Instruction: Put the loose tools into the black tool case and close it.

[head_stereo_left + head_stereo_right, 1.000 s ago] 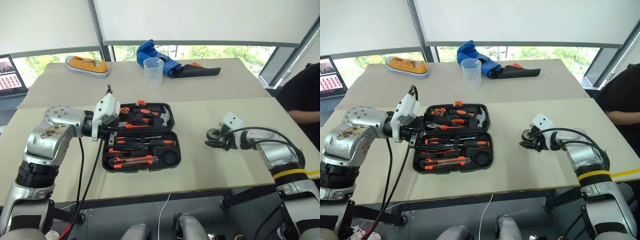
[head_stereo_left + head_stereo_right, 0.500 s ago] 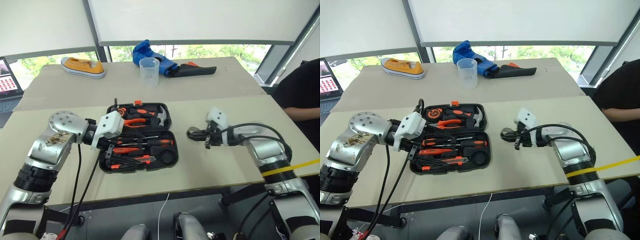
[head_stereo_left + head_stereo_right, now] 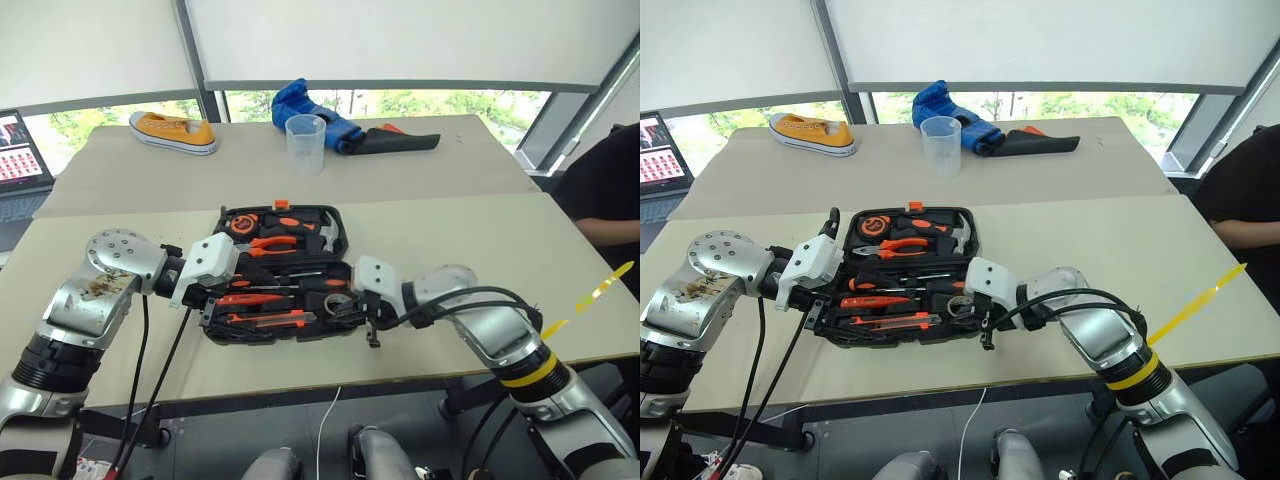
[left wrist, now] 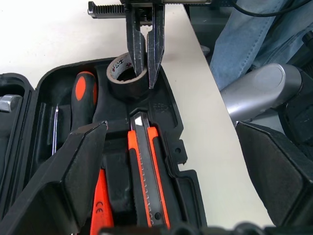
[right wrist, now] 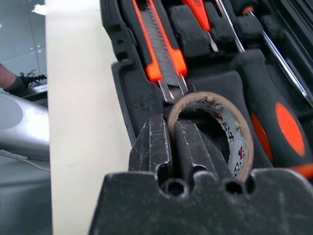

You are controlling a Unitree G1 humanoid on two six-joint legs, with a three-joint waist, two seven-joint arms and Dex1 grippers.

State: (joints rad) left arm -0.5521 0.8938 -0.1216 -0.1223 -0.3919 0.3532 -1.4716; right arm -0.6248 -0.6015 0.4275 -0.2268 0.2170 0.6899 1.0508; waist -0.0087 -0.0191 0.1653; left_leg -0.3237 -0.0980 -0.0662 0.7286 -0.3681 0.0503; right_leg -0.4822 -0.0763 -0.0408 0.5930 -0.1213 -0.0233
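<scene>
The black tool case lies open on the table. In its near half lie black-and-orange screwdrivers and an orange utility knife. My right gripper is shut on the wall of the dark tape roll, one finger inside the ring and one outside. It holds the roll at the round recess in the case's near right corner, the roll slightly tilted. The right wrist view looks down on the roll beside the knife's tip. My left gripper stands wide open at the case's left edge, holding nothing.
The case's far half holds pliers, a hammer and a tape measure. A clear cup, a yellow shoe, a blue cloth and a dark pouch lie at the back. A laptop sits far left, a person at the right.
My right gripper closed on the tape roll on the table right of the case and carried it left to the case's near right corner. The left hand sank slightly.
</scene>
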